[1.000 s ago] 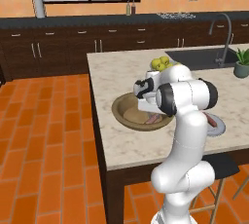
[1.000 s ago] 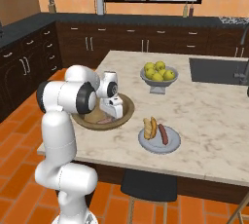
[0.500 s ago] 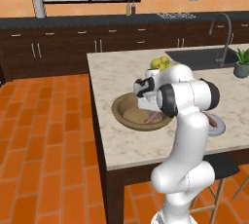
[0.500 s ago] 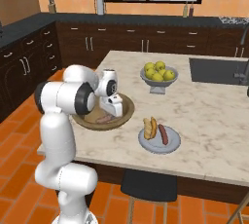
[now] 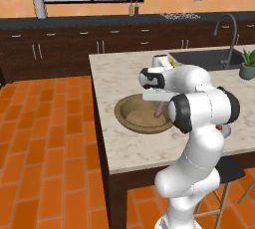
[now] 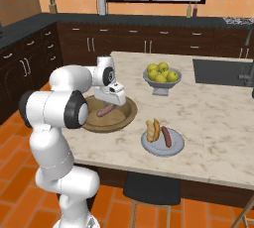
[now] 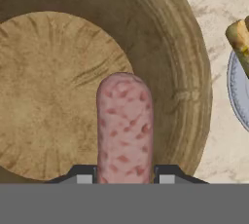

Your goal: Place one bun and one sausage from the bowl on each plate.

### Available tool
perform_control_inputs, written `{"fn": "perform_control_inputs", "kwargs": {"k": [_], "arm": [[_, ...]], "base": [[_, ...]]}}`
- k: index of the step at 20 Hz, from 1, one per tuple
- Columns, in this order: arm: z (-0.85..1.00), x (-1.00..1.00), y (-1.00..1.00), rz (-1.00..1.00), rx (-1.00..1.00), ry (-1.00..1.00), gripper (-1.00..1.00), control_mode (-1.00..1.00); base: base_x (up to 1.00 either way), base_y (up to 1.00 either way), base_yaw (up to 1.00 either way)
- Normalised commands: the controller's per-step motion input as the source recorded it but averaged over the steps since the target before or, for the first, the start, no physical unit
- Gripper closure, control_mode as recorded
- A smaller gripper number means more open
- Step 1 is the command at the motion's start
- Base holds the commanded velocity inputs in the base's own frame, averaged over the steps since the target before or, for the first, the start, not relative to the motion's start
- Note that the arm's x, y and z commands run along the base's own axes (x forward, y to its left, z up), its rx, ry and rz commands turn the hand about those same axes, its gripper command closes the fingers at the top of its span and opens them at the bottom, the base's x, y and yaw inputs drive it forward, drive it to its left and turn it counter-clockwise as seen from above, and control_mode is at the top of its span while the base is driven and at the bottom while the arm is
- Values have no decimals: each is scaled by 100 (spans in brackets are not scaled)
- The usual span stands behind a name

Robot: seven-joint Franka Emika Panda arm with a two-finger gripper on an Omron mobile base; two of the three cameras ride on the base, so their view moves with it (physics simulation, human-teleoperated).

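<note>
My tool (image 7: 124, 177) pinches the soft, light, speckled pink sausage (image 7: 124, 125) by one end, so I judge it may swing over the brown wooden bowl (image 7: 189, 86).

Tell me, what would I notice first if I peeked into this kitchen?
Probably the big white robot arm bent over the stone counter, its gripper shut on a pink speckled sausage above the wide wooden bowl. Next, the grey bowl of yellow-green apples farther back, and the plate near the counter's front edge, holding a bun and a sausage.
</note>
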Motion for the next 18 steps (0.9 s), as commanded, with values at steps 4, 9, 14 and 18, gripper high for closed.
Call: {"fn": "perform_control_inputs", "kwargs": {"k": [4, 9, 14, 18], "arm": [[38, -44, -12, 55, 7, -1, 100, -100], [41, -70, 0, 29, 8, 1, 100, -100], [22, -80, 5, 8, 1, -3, 100, -100], [12, -33, 10, 0, 0, 0, 100, -100]], "base": [[0, 0, 0], [0, 0, 0], [0, 0, 0], [0, 0, 0]]}}
